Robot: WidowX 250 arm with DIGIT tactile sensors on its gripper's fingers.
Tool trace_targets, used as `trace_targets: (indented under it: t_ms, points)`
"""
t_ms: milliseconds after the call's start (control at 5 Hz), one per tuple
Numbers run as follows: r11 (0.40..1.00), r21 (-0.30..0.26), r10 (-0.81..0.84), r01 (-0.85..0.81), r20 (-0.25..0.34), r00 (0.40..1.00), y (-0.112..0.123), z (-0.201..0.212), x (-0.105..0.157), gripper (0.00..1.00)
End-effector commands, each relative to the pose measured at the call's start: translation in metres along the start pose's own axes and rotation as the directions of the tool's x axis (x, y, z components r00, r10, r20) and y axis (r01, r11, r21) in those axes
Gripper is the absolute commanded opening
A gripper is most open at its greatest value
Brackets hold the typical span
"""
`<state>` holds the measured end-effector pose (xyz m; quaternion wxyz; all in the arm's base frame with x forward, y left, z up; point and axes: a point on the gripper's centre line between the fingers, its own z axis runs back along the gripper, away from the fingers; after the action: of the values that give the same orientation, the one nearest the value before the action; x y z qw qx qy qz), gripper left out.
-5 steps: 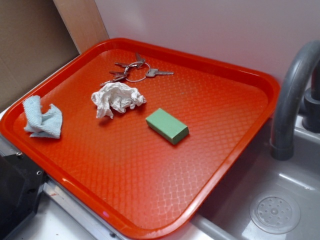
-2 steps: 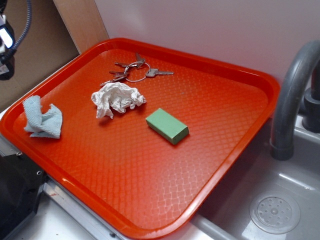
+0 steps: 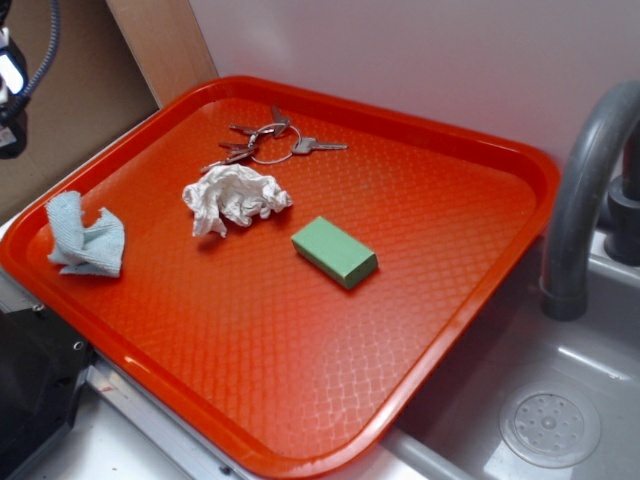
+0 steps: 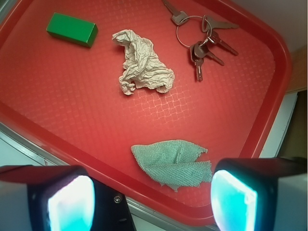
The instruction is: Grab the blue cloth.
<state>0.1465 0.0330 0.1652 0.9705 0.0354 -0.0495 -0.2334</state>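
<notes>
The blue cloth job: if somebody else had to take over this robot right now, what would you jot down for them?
Gripper: open, holding nothing, hanging above the tray's edge with the cloth showing between its fingers in the wrist view.
Blue cloth: lying crumpled on the red tray, in the left corner as the exterior view shows it, apart from everything else.
Also on the tray: white tissue wad, green block, bunch of keys. None of these is the target.
Done: arm brought over the cloth.
Left: lower onto the cloth, close the fingers on it, lift.
</notes>
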Motion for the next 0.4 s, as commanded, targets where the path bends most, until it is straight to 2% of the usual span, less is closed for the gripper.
trace_targets:
  t_ms: [0,200]
  points:
    - [0.988,0.121,0.113,-0.096,-0.144,0.983,0.036,-0.097,-0.014,1.0]
    - [0.969,0.135,0.225,-0.207,-0.136,0.965,0.047,-0.129,-0.023,1.0]
